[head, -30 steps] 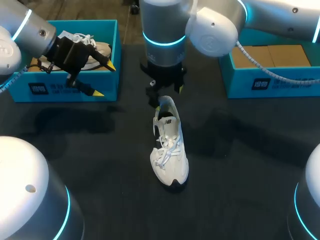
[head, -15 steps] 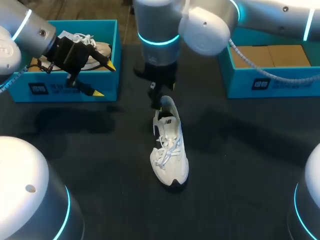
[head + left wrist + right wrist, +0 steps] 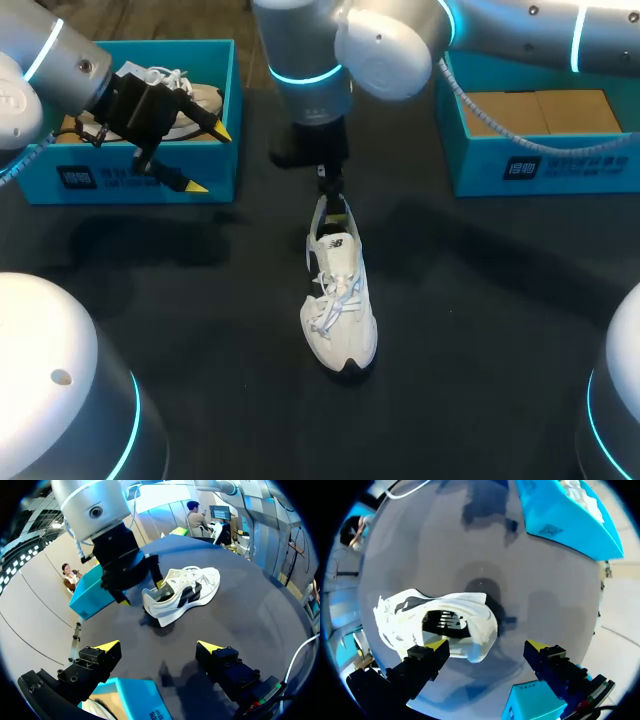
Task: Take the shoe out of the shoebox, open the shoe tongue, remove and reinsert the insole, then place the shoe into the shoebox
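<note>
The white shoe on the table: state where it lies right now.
In the head view the white shoe lies mid-table, between the left shoebox and the right shoebox, its heel at the right gripper.

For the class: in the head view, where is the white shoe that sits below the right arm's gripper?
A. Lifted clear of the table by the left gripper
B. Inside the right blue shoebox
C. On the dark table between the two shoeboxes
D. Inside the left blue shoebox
C: the white shoe stands on the dark table, between the left shoebox and the right shoebox, its heel at the open right gripper.
</note>
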Controlling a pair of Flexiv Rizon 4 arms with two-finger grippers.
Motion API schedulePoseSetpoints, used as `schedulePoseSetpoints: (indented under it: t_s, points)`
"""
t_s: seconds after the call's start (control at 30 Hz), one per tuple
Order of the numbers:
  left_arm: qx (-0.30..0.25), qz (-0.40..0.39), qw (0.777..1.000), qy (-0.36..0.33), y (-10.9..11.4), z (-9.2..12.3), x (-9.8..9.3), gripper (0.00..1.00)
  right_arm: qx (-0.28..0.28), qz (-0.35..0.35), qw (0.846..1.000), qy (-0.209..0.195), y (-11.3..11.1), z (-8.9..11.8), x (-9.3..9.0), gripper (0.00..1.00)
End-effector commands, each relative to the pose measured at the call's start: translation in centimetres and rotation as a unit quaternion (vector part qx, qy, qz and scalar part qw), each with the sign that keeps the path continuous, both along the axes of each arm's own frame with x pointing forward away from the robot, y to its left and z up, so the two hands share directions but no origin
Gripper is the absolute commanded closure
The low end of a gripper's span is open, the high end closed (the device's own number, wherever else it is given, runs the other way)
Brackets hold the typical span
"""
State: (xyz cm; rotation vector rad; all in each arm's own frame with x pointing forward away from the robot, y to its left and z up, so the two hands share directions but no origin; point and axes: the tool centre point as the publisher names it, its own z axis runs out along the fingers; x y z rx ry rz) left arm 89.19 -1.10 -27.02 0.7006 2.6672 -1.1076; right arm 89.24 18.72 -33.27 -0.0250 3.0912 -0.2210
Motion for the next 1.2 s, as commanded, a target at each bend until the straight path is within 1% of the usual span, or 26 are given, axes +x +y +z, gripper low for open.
schedulePoseSetpoints:
  t_s: [0.03, 0.23, 0.3, 0.43, 0.5, 0.53, 0.57, 0.67, 0.73, 0.77, 0.83, 0.9, 0.93, 1.0, 1.17, 1.2]
  points:
    - [0.002, 0.001, 1.0, -0.001, 0.0, 0.0, -0.1, 0.0, 0.006, -0.004, 1.0, 0.006, 0.4, -1.2, 0.8, 0.0]
    - [0.002, 0.001, 1.0, -0.001, 0.0, 0.0, -0.1, 0.0, 0.013, -0.016, 1.0, 0.003, 1.0, -2.2, 0.9, 0.0]
    - [0.002, 0.001, 1.0, -0.001, 0.0, 0.0, -0.1, 0.0, 0.009, -0.016, 1.0, 0.005, 1.3, -2.7, 0.9, 0.0]
    - [0.002, 0.001, 1.0, -0.001, 0.0, 0.0, -0.1, 0.0, -0.001, -0.023, 1.0, -0.005, 1.7, -3.5, 0.9, 0.0]
    - [0.002, 0.001, 1.0, -0.001, 0.0, 0.0, -0.1, 0.0, -0.006, -0.029, 1.0, -0.004, 1.6, -3.8, 0.9, 0.0]
    - [0.002, 0.001, 1.0, -0.001, 0.0, 0.0, -0.1, 0.0, -0.009, -0.032, 0.999, -0.004, 1.5, -4.0, 0.9, 0.13]
    - [0.002, 0.001, 1.0, -0.001, 0.0, 0.0, -0.1, 0.0, -0.01, -0.034, 0.999, -0.004, 1.5, -4.2, 0.9, 0.17]
    - [0.002, 0.001, 1.0, -0.001, 0.0, 0.0, -0.1, 0.0, -0.019, -0.036, 0.999, 0.005, 1.2, -4.5, 0.9, 0.2]
    - [0.002, 0.001, 1.0, -0.001, 0.0, 0.0, -0.1, 0.0, -0.021, -0.04, 0.999, 0.01, 0.8, -4.8, 0.7, 0.27]
    - [0.002, 0.001, 1.0, -0.001, 0.0, 0.0, -0.1, 0.0, -0.021, -0.042, 0.999, 0.012, 0.6, -4.9, 0.6, 0.51]
    - [0.002, 0.001, 1.0, -0.001, 0.0, 0.0, -0.1, 0.0, -0.024, -0.046, 0.999, 0.016, 0.4, -5.0, 0.5, 0.59]
    - [0.002, 0.001, 1.0, -0.001, 0.0, 0.0, -0.1, 0.0, -0.025, -0.049, 0.998, 0.019, 0.2, -5.0, 0.4, 0.63]
    - [0.002, 0.001, 1.0, -0.001, 0.0, 0.0, -0.1, 0.0, -0.026, -0.051, 0.998, 0.019, 0.1, -5.0, 0.4, 0.69]
    - [0.002, 0.001, 1.0, -0.001, 0.0, 0.0, -0.1, 0.0, -0.026, -0.051, 0.998, 0.02, 0.0, -5.0, 0.4, 1.0]
    - [0.002, 0.001, 1.0, -0.001, 0.0, 0.0, -0.1, 0.0, -0.014, -0.059, 0.998, 0.02, -0.1, -4.7, 0.4, 1.0]
    - [0.002, 0.001, 1.0, -0.001, 0.0, 0.0, -0.1, 0.0, -0.012, -0.062, 0.998, 0.025, -0.1, -4.6, 0.5, 1.0]
